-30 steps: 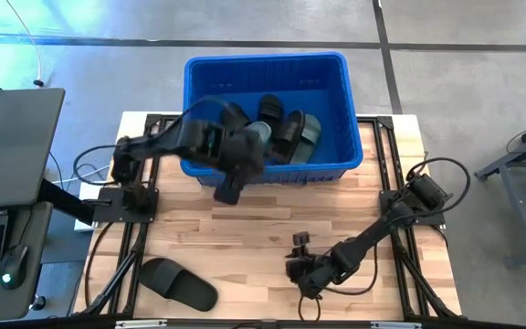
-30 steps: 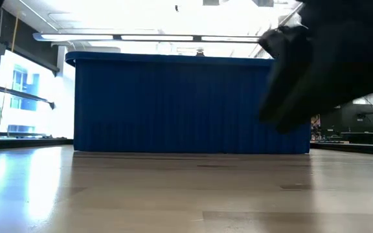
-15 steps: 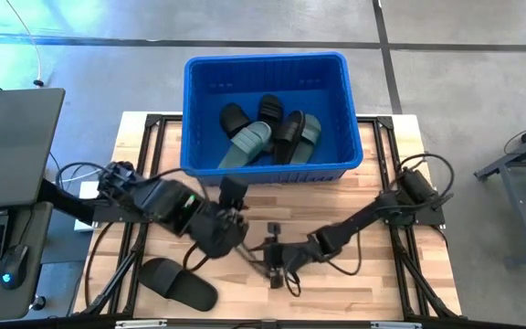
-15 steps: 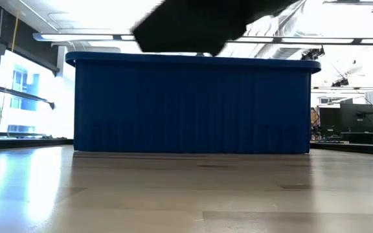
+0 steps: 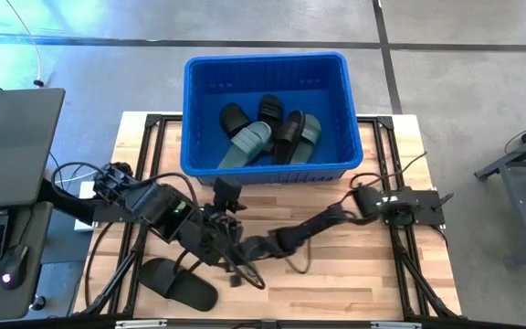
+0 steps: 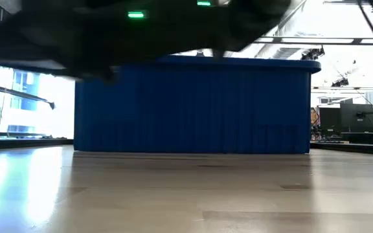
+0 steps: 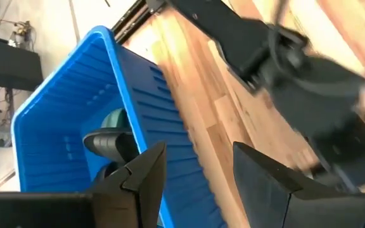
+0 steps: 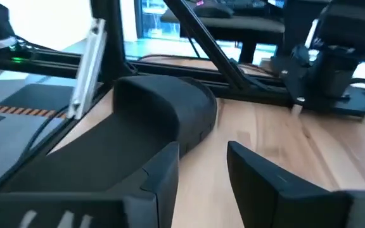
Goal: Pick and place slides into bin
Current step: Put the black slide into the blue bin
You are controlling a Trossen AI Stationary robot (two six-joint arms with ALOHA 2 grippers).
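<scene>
the right pincer (image 8: 201,174) is partly open and empty, low over the counter (image 5: 336,292), its fingers just short of the last black slide (image 8: 132,133) at the near left corner. the left pincer (image 7: 195,180), also partly open and empty, hangs close beside it. to grasp well, straddle the strap and sole edge squarely, mind the neighbouring arm, then carry it far to the blue bin (image 5: 199,68), where the other slides (image 5: 272,128) lie.

high: straight down | low: table-level, facing bin (image 6: 193,107) wall | wrists: close, forward | shared: bin (image 5: 265,110)
</scene>
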